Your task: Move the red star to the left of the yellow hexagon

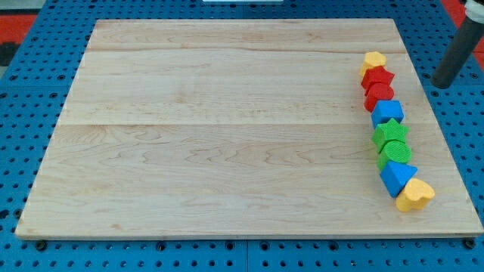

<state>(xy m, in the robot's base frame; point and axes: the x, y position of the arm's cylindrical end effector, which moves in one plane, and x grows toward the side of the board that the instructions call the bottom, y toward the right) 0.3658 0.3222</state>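
Note:
The red star (377, 78) lies near the board's right edge, just below and touching the yellow hexagon (373, 60), which is the topmost block of a column. My tip (441, 81) is off the board, to the right of the red star and apart from it. Below the star run a red block (380, 97), a blue block (388, 112), a green star (390, 132), a green round block (395, 153), a blue triangle (396, 178) and a yellow heart (414, 196).
The wooden board (212, 128) rests on a blue pegboard table (23, 113). The blocks form one close column along the board's right side. The dark rod (458, 49) slants in from the view's top right.

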